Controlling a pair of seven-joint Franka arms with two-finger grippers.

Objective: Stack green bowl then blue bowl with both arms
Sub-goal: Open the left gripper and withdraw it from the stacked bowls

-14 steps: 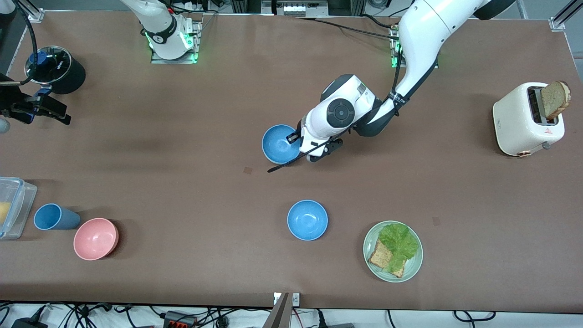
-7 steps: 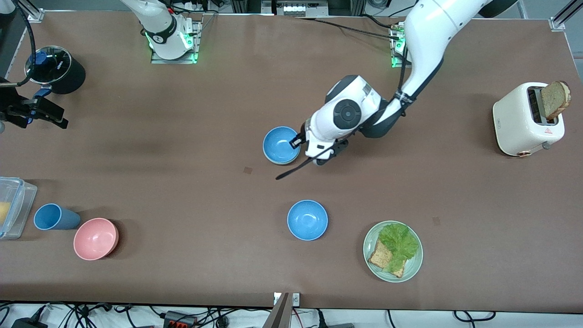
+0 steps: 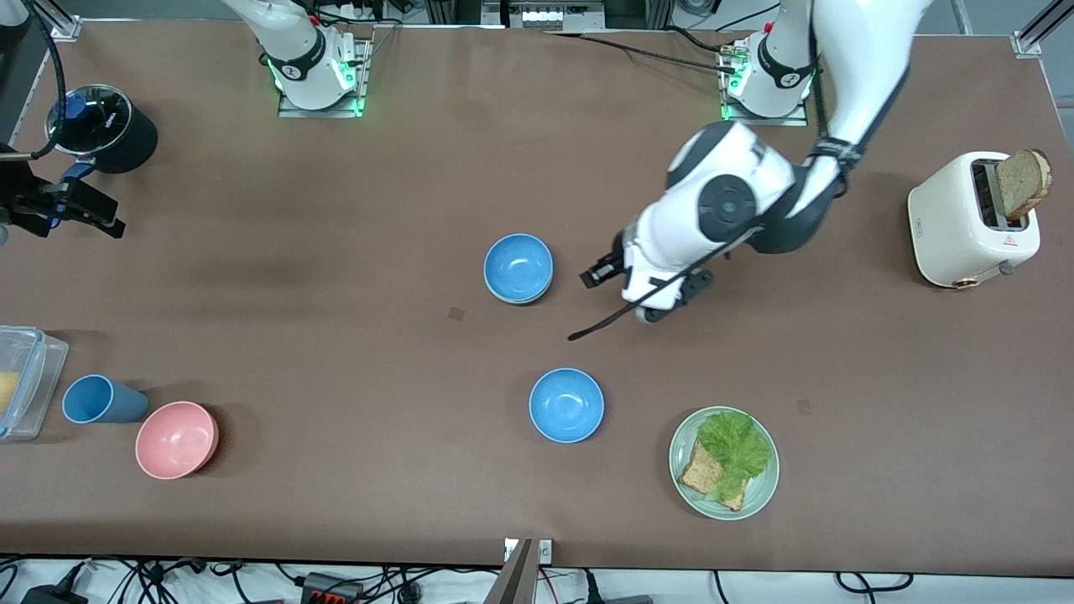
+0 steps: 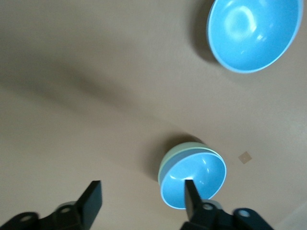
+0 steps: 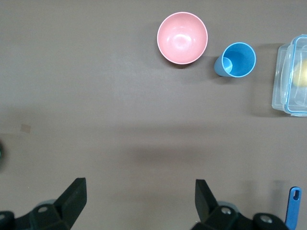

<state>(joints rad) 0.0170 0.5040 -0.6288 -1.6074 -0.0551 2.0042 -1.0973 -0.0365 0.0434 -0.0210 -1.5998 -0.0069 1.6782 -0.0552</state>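
Observation:
A blue bowl sits nested in the green bowl at the table's middle; only a sliver of the green rim shows. The left wrist view shows the green rim around the blue bowl. Its twin blue bowl stands alone nearer the front camera and also shows in the left wrist view. My left gripper is open and empty beside the stack, toward the left arm's end; its jaws are spread wide. My right gripper waits open and empty over the right arm's end.
A green plate with lettuce and bread lies near the front edge. A white toaster with bread stands at the left arm's end. A pink bowl, blue cup, clear container and black pot are at the right arm's end.
My left gripper has let go of the blue bowl, which now rests in the green bowl, and has pulled away toward the left arm's end. The right arm barely moved.

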